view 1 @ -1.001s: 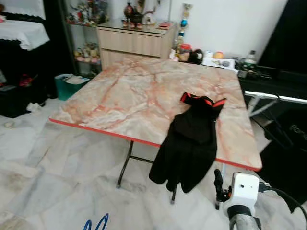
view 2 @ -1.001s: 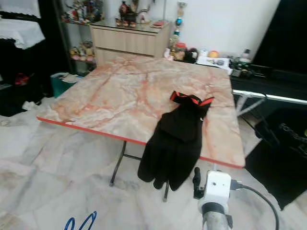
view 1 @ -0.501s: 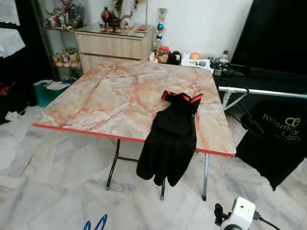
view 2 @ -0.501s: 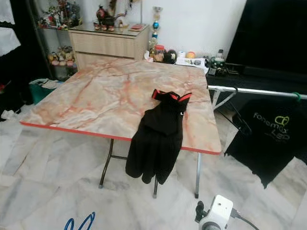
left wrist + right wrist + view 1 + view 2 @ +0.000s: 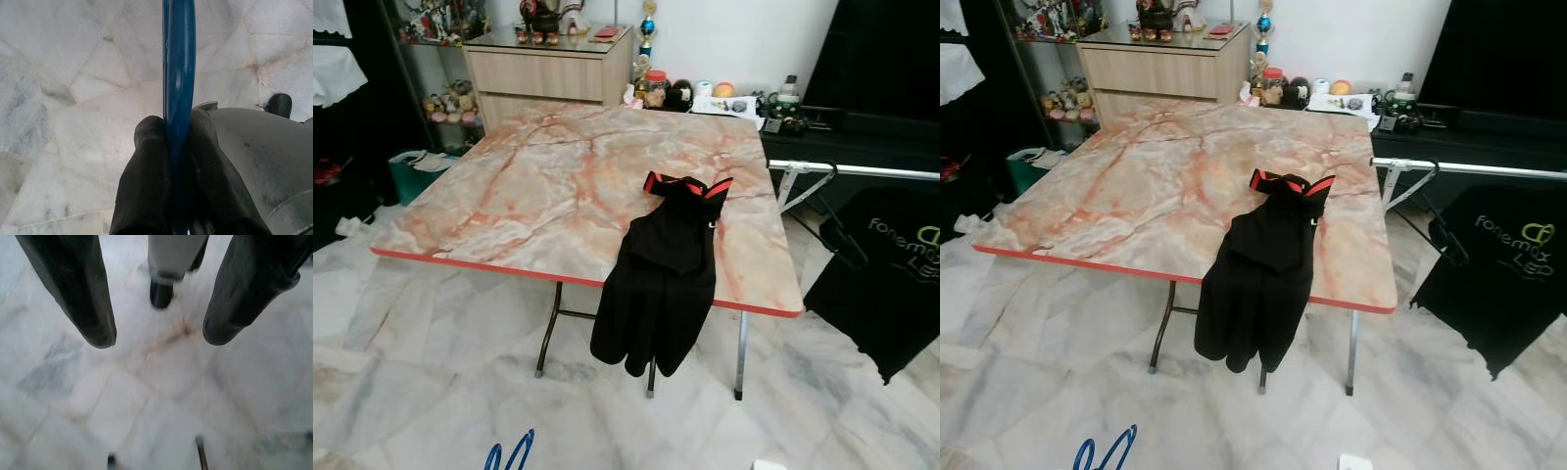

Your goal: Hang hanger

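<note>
A blue hanger (image 5: 179, 58) is clamped between the two black fingers of my left gripper (image 5: 178, 122), low over the marble floor. Its blue tips (image 5: 509, 455) poke up at the bottom edge of the left eye view. My right gripper (image 5: 159, 338) hangs open above the floor, its fingers (image 5: 93, 308) wide apart with nothing between them. To the right of the table runs a silver clothes rail (image 5: 862, 168). A black hanger (image 5: 837, 240) and a black printed T-shirt (image 5: 891, 284) hang on it.
A marble-patterned folding table (image 5: 538, 186) with a red edge stands ahead. A black garment with a red collar (image 5: 666, 274) droops over its front edge. A wooden cabinet (image 5: 548, 73) and clutter line the back wall. A green bin (image 5: 411, 171) sits at the left.
The camera has shifted, so the table looks farther left and the rail with the T-shirt has come more fully into view. My right wrist has sunk almost out of the bottom edge.
</note>
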